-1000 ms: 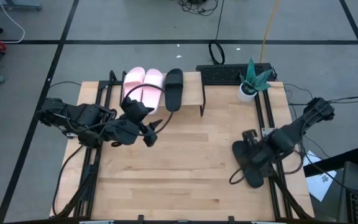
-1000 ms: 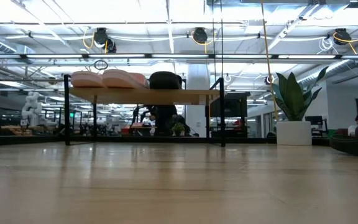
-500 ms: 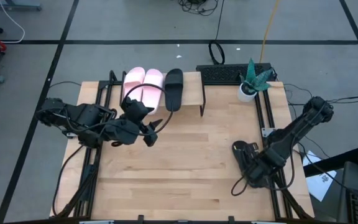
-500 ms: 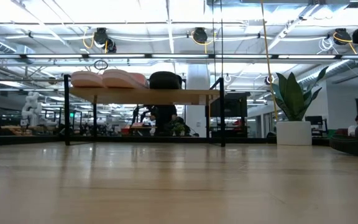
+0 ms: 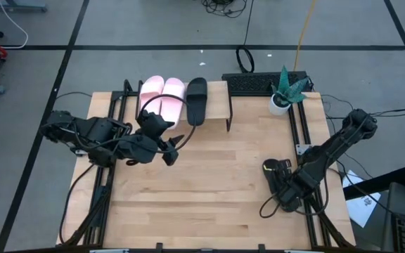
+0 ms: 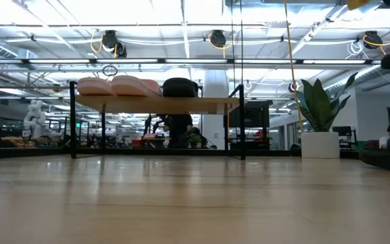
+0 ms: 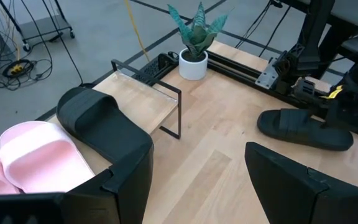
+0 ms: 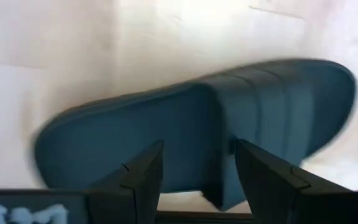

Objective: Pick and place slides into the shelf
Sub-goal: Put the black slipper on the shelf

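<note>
Last black slide (image 7: pixel 303 129): on surface, well apart from shelf (image 5: pixel 216 105). Right claw (image 8: pixel 194 171) spread, empty, directly above it. Left claw (image 7: pixel 191 186) spread, empty, beside shelf. Risk: strap slips from shallow pinch.

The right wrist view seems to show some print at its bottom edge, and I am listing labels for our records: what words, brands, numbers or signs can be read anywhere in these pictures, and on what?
Nothing can be read in any view.
Pale marks on the right gripper's body, right wrist view: too blurred to read.
White paper beside the table, high view: print too small to read.
Black slide, pink slides, shelf: no lettering visible.
</note>
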{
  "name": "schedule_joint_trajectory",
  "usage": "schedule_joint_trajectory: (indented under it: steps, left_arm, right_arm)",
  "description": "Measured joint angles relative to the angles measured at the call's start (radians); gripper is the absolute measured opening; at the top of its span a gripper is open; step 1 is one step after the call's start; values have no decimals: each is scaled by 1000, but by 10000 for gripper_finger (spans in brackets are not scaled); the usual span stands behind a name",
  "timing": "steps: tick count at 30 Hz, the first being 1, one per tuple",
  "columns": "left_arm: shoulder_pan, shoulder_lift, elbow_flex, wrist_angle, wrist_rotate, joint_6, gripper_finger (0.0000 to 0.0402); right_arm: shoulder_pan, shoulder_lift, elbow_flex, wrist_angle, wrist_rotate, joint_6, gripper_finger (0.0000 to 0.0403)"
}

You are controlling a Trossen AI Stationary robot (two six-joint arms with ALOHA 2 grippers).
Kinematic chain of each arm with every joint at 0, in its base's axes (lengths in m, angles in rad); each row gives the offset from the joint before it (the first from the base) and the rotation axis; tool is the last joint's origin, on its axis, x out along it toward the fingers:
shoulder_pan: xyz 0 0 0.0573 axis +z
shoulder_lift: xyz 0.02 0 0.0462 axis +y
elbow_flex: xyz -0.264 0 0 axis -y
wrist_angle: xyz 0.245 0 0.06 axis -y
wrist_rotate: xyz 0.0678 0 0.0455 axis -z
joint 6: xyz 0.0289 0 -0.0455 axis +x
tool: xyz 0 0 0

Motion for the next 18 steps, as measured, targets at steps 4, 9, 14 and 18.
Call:
schedule_joint_trajectory:
  steps: [4, 9, 14, 18]
  left_arm:
    - [0, 0, 0, 0, 0, 0, 253]
    - [0, 0, 0, 0, 1, -1, 253]
    - [0, 0, 0, 0, 1, -2, 253]
    - [0, 0, 0, 1, 1, -2, 253]
  right_arm:
    - [0, 0, -38, -1, 50, 27, 187]
    - [0, -1, -74, 22, 83, 51, 187]
    - [0, -1, -90, 19, 156, 90, 187]
    - [-1, 0, -90, 19, 234, 139, 173]
